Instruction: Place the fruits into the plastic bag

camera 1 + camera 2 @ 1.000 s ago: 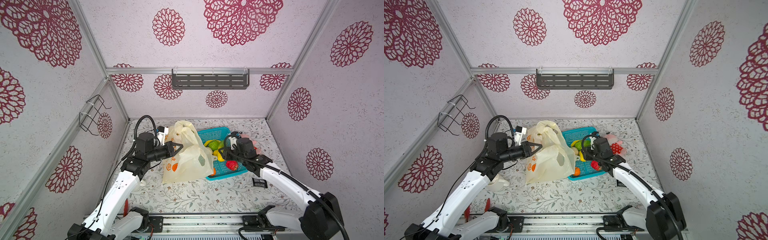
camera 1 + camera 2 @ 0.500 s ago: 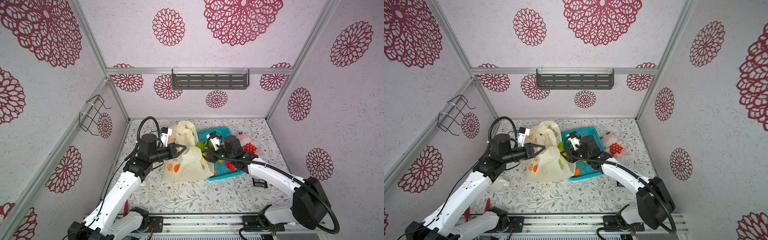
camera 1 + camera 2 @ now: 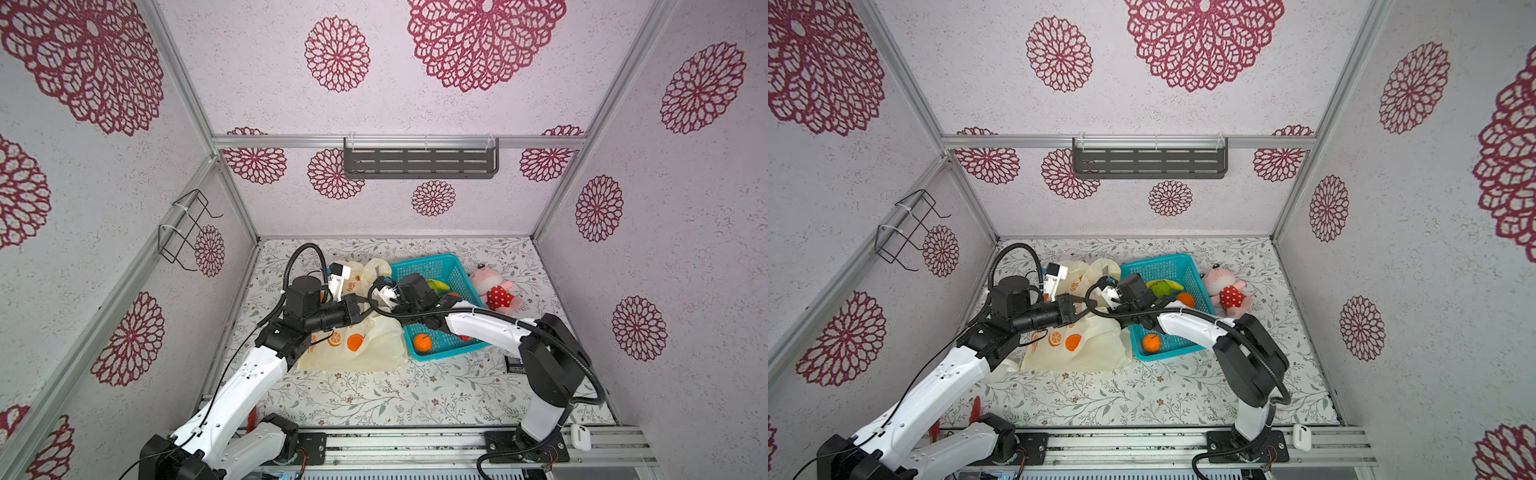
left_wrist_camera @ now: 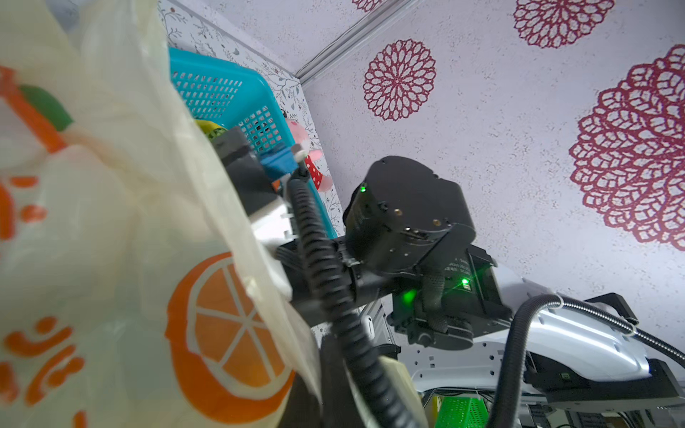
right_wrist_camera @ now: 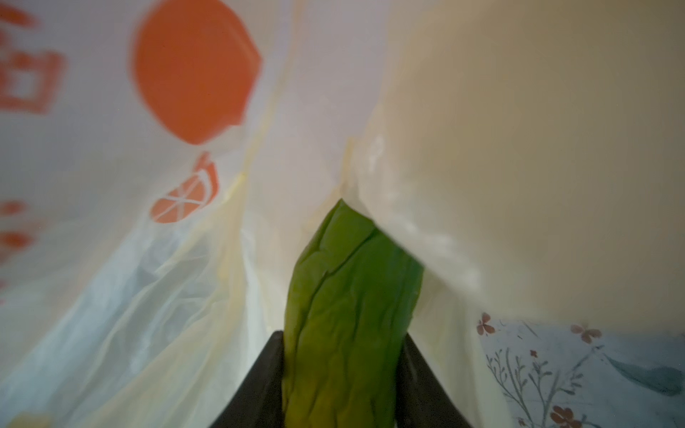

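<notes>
Presently the plastic bag [image 3: 365, 345] sits left of the middle of the counter [image 3: 374, 395], toward the back edge. Its side touches the turquoise mesh basket [image 3: 430, 266] that stands just to its right. The left fingers [image 3: 360, 311] are pinched together on the bag's film near its mouth, holding the top of the bag up while its bottom rests on the counter. The right arm reaches across the basket to the bag's mouth. In both top views its tip is hidden by the film, but the right wrist view shows the right fingers [image 5: 267, 374] a narrow way apart, clamping a green oblong fruit [image 5: 348, 304], whose far end sits among the bag's pale folds and printed orange slices. What else lies in the bag I cannot tell through the film. In the basket, a tangerine [image 3: 423, 343] lies in the front left corner. A banana [image 3: 1177, 286] and a green fruit [image 3: 1160, 288] lie touching near the middle, with an orange ball [image 3: 1185, 299] just in front of them. A bit of a red fruit [image 3: 465, 338] shows beneath the right arm near the front wall. A pink plush toy [image 3: 496, 291] in a red dotted dress lies on the counter just beside the basket's right wall, toward the back right corner.
</notes>
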`<state>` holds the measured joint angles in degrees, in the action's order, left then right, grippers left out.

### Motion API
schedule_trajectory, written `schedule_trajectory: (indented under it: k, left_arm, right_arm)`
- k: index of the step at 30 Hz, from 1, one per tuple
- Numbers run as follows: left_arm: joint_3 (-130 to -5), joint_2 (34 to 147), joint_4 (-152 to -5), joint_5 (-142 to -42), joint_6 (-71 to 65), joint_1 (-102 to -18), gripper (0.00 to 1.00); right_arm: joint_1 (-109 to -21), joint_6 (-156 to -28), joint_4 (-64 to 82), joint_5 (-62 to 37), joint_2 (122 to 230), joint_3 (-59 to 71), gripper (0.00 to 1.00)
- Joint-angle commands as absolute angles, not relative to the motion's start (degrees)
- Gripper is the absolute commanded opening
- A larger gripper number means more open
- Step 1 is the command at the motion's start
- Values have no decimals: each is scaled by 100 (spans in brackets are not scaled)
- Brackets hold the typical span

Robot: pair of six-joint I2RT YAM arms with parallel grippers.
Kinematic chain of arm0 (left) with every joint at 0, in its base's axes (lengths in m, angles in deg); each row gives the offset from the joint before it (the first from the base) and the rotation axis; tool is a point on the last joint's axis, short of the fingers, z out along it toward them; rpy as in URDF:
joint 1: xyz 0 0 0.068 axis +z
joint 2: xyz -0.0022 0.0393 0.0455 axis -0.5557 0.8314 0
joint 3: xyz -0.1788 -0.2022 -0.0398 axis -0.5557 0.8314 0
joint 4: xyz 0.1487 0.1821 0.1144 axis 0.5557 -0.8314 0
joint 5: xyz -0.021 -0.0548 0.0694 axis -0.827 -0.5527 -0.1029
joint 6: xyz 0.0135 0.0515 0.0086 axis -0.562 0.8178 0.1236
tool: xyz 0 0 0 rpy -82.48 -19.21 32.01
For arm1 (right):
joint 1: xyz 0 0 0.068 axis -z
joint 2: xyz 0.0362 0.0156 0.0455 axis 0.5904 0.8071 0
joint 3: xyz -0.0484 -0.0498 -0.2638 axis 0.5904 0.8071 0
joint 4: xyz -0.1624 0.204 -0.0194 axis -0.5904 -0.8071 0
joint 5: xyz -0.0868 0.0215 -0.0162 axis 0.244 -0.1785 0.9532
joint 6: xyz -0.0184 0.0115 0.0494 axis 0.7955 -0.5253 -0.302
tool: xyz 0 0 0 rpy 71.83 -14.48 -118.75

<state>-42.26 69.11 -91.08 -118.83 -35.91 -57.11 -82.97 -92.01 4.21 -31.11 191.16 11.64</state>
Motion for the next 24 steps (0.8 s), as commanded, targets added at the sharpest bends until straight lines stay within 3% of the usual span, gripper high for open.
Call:
schedule_trajectory:
  k: [1,13,19,24]
  left_arm:
    - [-4129,6756,-8784,-11783,-3720,-5741,0]
    - [-4019,5427,-9332,-11474,-3633,-5538,0]
    - [-3737,4997,-9407,-11410,-3572,-5498,0]
    - [-3623,5037,-9129,-11563,-3558,-5487,0]
  right_arm:
    - [-8330,-9253,-215,-2395,19235,884,14]
    - [-8088,-9319,-453,170,18157,1236,14]
    - [-7776,-9220,138,-209,17392,1732,14]
    - [-7776,-8661,555,-1389,16556,2078,14]
